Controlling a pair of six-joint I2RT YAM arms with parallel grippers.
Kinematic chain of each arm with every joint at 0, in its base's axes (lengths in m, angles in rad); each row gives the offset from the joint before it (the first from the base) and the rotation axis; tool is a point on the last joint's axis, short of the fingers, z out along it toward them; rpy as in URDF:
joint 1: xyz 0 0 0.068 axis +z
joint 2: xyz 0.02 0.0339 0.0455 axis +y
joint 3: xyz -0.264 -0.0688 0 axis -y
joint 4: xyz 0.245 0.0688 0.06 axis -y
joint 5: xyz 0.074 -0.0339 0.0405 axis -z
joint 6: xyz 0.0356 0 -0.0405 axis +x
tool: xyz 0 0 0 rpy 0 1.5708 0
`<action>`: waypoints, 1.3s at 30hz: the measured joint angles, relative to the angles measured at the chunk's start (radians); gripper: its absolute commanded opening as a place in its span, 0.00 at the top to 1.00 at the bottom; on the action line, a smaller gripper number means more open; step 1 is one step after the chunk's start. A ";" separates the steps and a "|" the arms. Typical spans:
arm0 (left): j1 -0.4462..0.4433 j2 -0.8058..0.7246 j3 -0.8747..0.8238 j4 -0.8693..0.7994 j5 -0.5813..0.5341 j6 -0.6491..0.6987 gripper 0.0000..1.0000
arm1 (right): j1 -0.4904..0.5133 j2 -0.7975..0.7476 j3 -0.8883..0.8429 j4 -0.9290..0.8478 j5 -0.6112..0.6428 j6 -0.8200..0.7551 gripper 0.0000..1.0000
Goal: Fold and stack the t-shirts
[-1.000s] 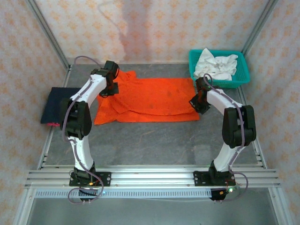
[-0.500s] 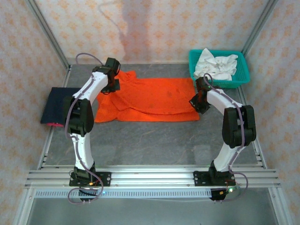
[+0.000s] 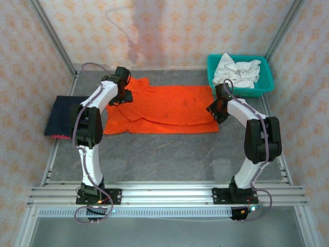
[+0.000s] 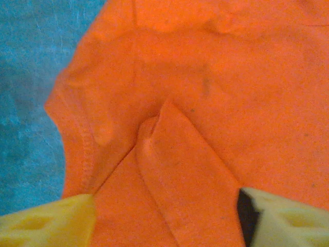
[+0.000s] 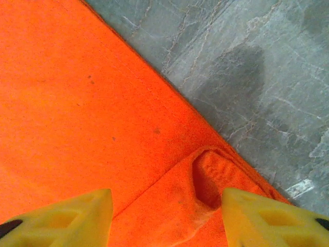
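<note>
**Orange-red t-shirt (image 3: 169, 108) lies flat, both grips released**

Top external: it lies spread mid-tabletop (image 3: 164, 154), with the navy t-shirt (image 3: 59, 116) folded at the left edge. The left pincer (image 3: 123, 95) is at the orange cloth's far-left corner and the right pincer (image 3: 215, 110) at its right edge.

Left wrist: the fingers stand apart over a raised crease, holding nothing.

Right wrist: the fingers stand apart over a corner fold, nothing gripped.

My left gripper (image 4: 164, 224) hangs over the orange t-shirt (image 4: 247, 103), its yellow fingertips (image 4: 46, 224) spread wide with nothing pinched between them. A raised fold (image 4: 169, 139) creases the cloth ahead of the fingers. At left, the stitched hem (image 4: 77, 149) curves beside the blue-grey tabletop (image 4: 25, 103).
</note>
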 measured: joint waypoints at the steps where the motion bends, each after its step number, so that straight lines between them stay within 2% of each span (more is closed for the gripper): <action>1: 0.002 -0.008 -0.021 0.014 0.005 -0.012 0.00 | 0.000 -0.020 -0.016 0.019 0.001 -0.010 0.33; 3: 0.003 -0.043 -0.075 0.042 0.010 -0.031 0.00 | 0.000 -0.064 -0.045 0.044 0.006 -0.033 0.32; 4: 0.003 -0.069 -0.104 0.055 0.011 -0.042 0.00 | 0.000 -0.085 -0.055 0.052 0.009 -0.046 0.26; 5: 0.003 -0.099 -0.133 0.067 0.012 -0.052 0.00 | 0.000 -0.105 -0.065 0.062 0.016 -0.060 0.24; 9: 0.003 -0.266 -0.279 0.134 0.020 -0.102 0.00 | 0.009 -0.172 -0.093 0.082 0.045 -0.131 0.26; 10: 0.003 -0.314 -0.322 0.151 0.021 -0.118 0.03 | 0.016 -0.184 -0.097 0.085 0.051 -0.153 0.27; 14: 0.003 -0.431 -0.482 0.231 0.034 -0.176 0.35 | 0.082 -0.202 -0.113 0.103 0.058 -0.237 0.34; 17: 0.003 -0.430 -0.546 0.258 0.045 -0.196 0.56 | 0.149 -0.195 -0.143 0.127 0.038 -0.266 0.38; 20: 0.003 -0.402 -0.590 0.290 0.052 -0.226 0.66 | 0.206 -0.145 -0.148 0.156 0.006 -0.278 0.41; 26: 0.006 -0.365 -0.682 0.342 0.051 -0.259 0.67 | 0.249 -0.012 -0.147 0.167 -0.019 -0.275 0.49; 32: 0.060 -0.365 -0.766 0.375 0.045 -0.269 0.67 | 0.194 0.037 -0.147 0.163 -0.029 -0.256 0.53; 39: 0.104 -0.367 -0.785 0.419 0.059 -0.274 0.66 | 0.119 0.057 -0.137 0.181 -0.080 -0.230 0.53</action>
